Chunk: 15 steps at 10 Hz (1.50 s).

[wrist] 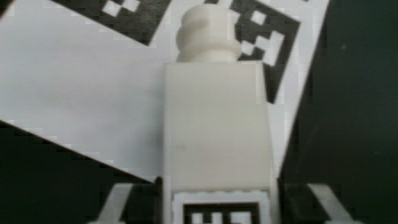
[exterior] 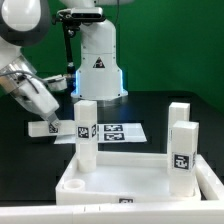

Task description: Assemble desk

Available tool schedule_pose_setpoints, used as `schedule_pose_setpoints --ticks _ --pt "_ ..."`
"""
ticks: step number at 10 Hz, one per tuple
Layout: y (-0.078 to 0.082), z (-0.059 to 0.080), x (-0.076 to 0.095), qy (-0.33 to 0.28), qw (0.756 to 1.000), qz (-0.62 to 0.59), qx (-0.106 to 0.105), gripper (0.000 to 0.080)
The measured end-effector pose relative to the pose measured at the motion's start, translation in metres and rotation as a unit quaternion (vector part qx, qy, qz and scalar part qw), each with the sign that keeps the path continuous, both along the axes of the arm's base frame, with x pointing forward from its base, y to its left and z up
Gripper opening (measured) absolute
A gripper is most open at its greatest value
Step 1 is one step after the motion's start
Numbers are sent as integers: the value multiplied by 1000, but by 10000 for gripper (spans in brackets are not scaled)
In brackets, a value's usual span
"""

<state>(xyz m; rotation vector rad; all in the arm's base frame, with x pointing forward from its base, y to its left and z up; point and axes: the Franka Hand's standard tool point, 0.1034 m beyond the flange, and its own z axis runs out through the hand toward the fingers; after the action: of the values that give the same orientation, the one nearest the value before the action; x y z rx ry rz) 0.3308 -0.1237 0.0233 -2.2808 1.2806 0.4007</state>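
Leg in pincer, lengthwise away from wrist, above marker board.

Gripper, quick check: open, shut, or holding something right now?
Tool: shut on a desk leg, held low over the marker board.

tabletop panel: white, rimmed, laid upside down at the front | three tagged square legs stood upright in it: one at the exterior view's left, two at its right | fourth leg: white, held lengthwise over the marker board
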Motion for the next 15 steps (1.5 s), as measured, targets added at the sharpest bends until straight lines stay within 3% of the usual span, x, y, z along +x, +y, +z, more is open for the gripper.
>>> schedule_pose_setpoints --ticks 2,4,5,8,10,11,12,14,15 --pt "-3 0 -1 -36 997 65 8 284" --pt "-25 -4 9 -80 988 133 21 284" --pt "-27 -6 7 -76 988 128 30 284" --pt "-30 -9 6 -73 989 126 28 284" --pt "-29 -7 5 -64 989 128 42 528" --pt "-32 -2 13 -59 989 122 55 528" --pt "-34 8 17 -33 987 129 86 631" --pt "-52 21 30 27 973 155 169 644" --pt "-52 23 28 51 964 162 203 648"
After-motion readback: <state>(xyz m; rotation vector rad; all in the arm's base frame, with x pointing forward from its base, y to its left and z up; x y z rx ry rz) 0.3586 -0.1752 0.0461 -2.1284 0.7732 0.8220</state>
